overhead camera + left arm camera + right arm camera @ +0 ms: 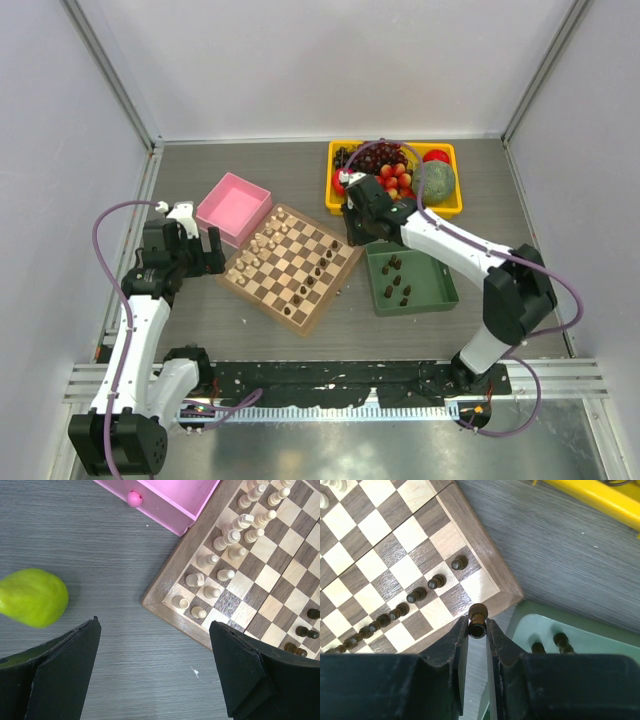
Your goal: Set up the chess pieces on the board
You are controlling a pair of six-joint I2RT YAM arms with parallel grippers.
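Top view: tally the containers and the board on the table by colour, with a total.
pink box: 1
green tray: 1
yellow tray: 1
chessboard: 1
Total: 4

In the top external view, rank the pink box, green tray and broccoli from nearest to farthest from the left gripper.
From the left gripper:
1. the pink box, just beside it, toward the back
2. the green tray, across the chessboard
3. the broccoli, in the yellow bin, far right
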